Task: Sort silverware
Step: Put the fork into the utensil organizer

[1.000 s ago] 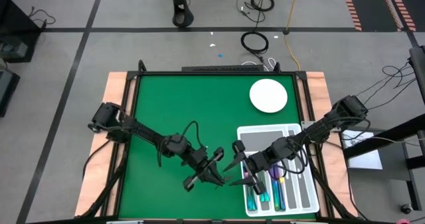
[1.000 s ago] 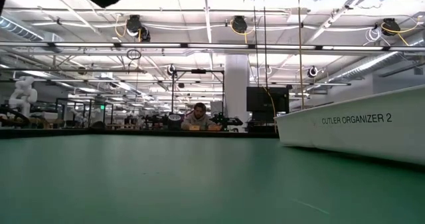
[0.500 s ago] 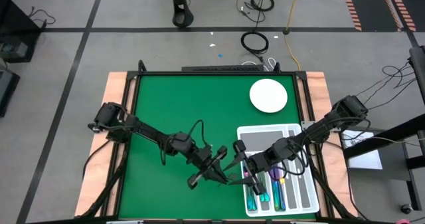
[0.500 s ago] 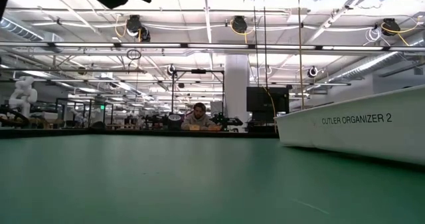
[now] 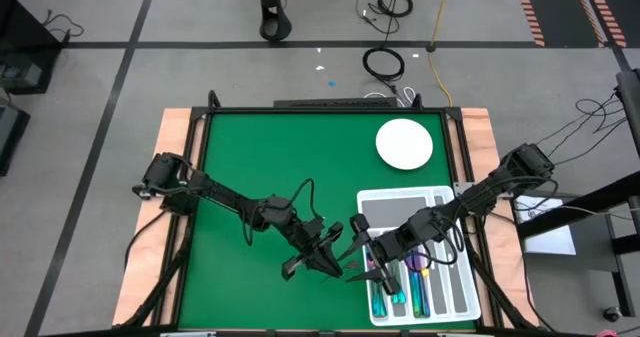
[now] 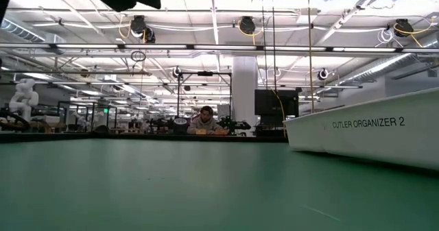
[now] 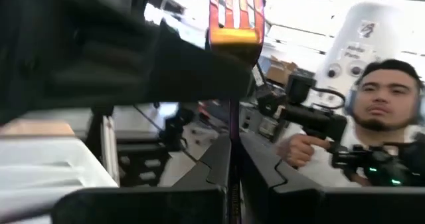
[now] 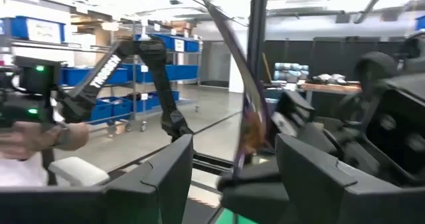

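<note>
We judge the handover could fail: if the left gripper, clamped tight on a slim piece of silverware, lets go before the right closes, it drops onto the green table. The right gripper, at the white tray's nine o'clock edge, stands wide with the piece between its fingers, not gripping. The other silverware lies in the tray.

We see a big robotics lab: ceiling cable reels, blue storage bins on shelving, workbenches, another white robot.
</note>
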Action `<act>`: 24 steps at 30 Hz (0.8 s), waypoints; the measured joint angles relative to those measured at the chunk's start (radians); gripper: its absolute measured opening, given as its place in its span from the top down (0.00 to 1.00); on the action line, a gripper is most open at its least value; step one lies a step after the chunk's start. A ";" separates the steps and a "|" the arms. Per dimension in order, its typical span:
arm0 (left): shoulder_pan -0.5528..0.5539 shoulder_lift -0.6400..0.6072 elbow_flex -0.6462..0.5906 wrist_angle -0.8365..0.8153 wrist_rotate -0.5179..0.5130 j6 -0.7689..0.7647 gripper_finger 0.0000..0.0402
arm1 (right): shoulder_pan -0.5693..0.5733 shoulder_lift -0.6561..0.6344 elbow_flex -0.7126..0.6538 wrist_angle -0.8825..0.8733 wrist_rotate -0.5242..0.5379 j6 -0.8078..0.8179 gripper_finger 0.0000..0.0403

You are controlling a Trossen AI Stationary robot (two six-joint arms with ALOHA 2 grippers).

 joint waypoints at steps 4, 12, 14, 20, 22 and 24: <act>0.009 0.000 0.000 -0.028 0.049 -0.012 0.96 | 0.000 0.000 0.000 0.008 -0.011 -0.011 0.50; 0.018 0.000 0.000 -0.062 0.065 -0.012 0.96 | 0.000 0.000 0.000 0.019 -0.003 -0.060 0.51; 0.018 0.000 0.000 -0.060 0.065 -0.012 0.96 | 0.000 0.000 0.000 0.018 -0.002 -0.075 0.53; 0.018 0.000 0.000 -0.059 0.069 -0.012 0.96 | 0.001 0.000 0.000 0.017 0.032 -0.086 0.72; 0.018 0.000 0.000 -0.060 0.073 -0.012 0.96 | 0.001 0.000 0.000 0.010 0.046 -0.086 0.82; 0.018 0.000 0.000 -0.060 0.073 -0.013 0.96 | 0.001 0.000 0.000 0.007 0.044 -0.086 0.94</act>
